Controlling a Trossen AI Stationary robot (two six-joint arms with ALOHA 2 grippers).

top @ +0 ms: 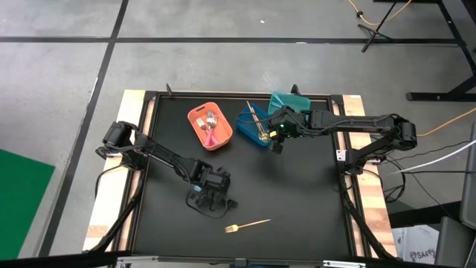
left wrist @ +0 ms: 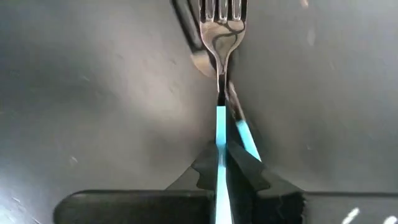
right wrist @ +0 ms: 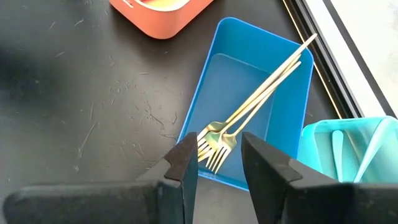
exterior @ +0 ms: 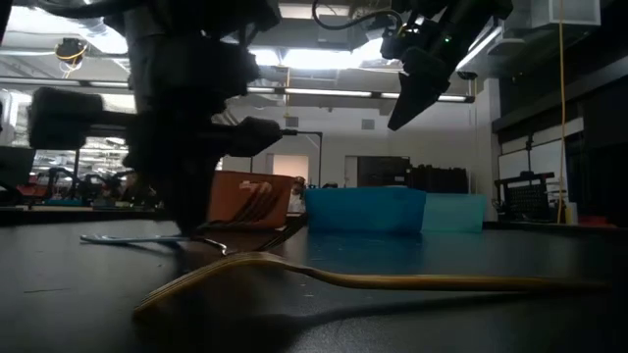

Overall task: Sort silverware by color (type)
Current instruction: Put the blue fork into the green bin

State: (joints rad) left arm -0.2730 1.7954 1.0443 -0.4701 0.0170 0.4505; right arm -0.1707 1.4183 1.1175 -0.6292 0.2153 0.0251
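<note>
My left gripper (top: 210, 195) is low over the table's near middle, shut on a light-blue-handled fork (left wrist: 219, 37) with a metal head. A second light-blue handle (left wrist: 247, 140) lies on the table under it. A gold fork (top: 248, 223) lies flat near the front edge and also shows in the low view (exterior: 373, 279). My right gripper (top: 277, 143) is open and empty above the near end of the blue bin (right wrist: 292, 68). That bin holds at least three gold forks (right wrist: 249, 112), their handles leaning on its far corner. My left gripper pinches the fork's light-blue handle (left wrist: 220, 134) between its two fingers, with the metal head sticking out ahead. The fingers lie along the handle. In the low view the tines (exterior: 282, 233) sit at about table height; I cannot tell whether they touch it.
An orange bin (top: 210, 128) with pink-handled pieces stands at the far middle, left of the blue bin (top: 251, 125). A teal bin (top: 291, 103) behind the blue one holds light-blue pieces (right wrist: 339, 149). The black table (top: 297, 193) is bare at the right and near right.
</note>
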